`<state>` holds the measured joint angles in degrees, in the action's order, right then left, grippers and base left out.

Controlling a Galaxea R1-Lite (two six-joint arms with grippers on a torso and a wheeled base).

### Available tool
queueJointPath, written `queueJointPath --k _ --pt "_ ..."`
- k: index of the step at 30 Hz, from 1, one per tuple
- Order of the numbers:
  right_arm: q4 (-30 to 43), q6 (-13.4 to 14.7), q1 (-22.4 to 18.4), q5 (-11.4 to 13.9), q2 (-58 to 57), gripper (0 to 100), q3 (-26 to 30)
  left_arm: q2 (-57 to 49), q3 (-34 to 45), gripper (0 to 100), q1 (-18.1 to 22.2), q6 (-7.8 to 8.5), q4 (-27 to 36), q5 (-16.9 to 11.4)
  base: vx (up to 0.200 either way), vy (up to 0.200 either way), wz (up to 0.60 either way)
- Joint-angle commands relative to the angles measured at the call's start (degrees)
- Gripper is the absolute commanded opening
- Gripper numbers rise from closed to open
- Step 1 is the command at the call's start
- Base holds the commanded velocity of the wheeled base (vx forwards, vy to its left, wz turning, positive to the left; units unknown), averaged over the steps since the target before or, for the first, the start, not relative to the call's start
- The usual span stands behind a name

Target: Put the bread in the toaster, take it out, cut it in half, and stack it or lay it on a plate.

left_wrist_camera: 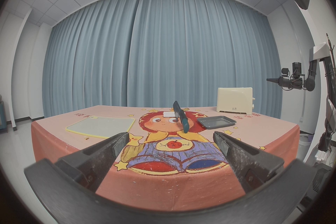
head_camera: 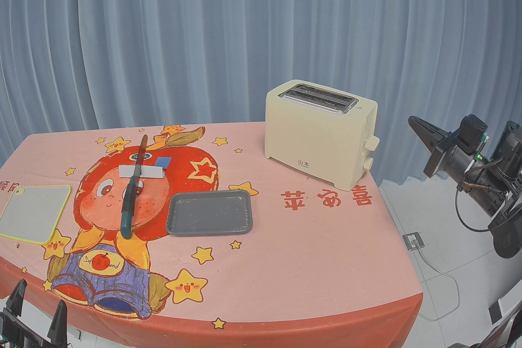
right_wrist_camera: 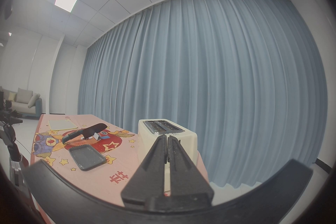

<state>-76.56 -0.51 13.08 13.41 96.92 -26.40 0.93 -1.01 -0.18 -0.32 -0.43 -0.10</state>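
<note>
A cream toaster (head_camera: 321, 134) stands at the table's back right, its two slots facing up. A grey plate (head_camera: 209, 212), shaped like a shallow tray, lies bare at the centre. Left of it a knife (head_camera: 133, 188) with a teal handle rests across a small white block (head_camera: 142, 171). My left gripper (head_camera: 41, 296) is open above the table's near left edge, nothing between its fingers (left_wrist_camera: 105, 154). My right gripper (head_camera: 415, 121) hangs shut and holding nothing off the table's right side, beside the toaster (right_wrist_camera: 150, 134), its fingers (right_wrist_camera: 167, 151) pressed together.
A pale cutting board (head_camera: 32, 213) with a yellow-green rim lies at the table's left edge. A cable and floor socket (head_camera: 413, 241) sit on the floor to the right. Blue curtains hang behind the table.
</note>
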Motion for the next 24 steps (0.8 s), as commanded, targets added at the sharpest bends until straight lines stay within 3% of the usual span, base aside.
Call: queueJointPath --k 1,24 --pt "-0.17 -0.02 0.1 0.04 0.73 0 0.3 -0.84 1.01 100 0.01 -0.03 -0.01 0.01 0.0 0.0 0.0" --pt "-0.26 -1.51 1.6 0.04 6.8 0 3.64 -0.84 1.01 100 0.01 -0.03 0.08 0.01 0.0 0.0 0.0"
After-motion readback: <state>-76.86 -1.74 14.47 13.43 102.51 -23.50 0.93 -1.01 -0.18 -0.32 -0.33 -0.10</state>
